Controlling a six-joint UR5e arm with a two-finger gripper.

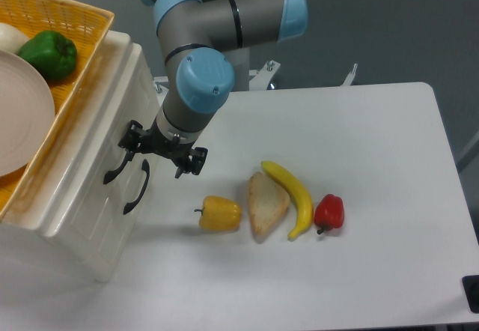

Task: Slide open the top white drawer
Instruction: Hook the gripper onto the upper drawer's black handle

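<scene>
Single fixed view. The gripper (157,151) sits at top-handle height at the front of the white cabinet (75,219), at the left edge of the table (359,196). Its jaws are spread: one black finger (132,138) lies at the upper end of the black handle (118,165) of the top white drawer (101,151), the other finger (196,160) stands well clear to the right, above the table. Whether the near finger touches the handle cannot be told.

The top white drawer appears flush with the cabinet front, closed. The lower drawer handle (136,189) is just below and right of it.

On the cabinet top: a yellow basket (82,61) holding a green pepper (49,54) and a white plate (22,114).

On the table, in a row right of the cabinet: yellow pepper (220,213), bread slice (266,205), banana (293,196), red pepper (329,212)
</scene>
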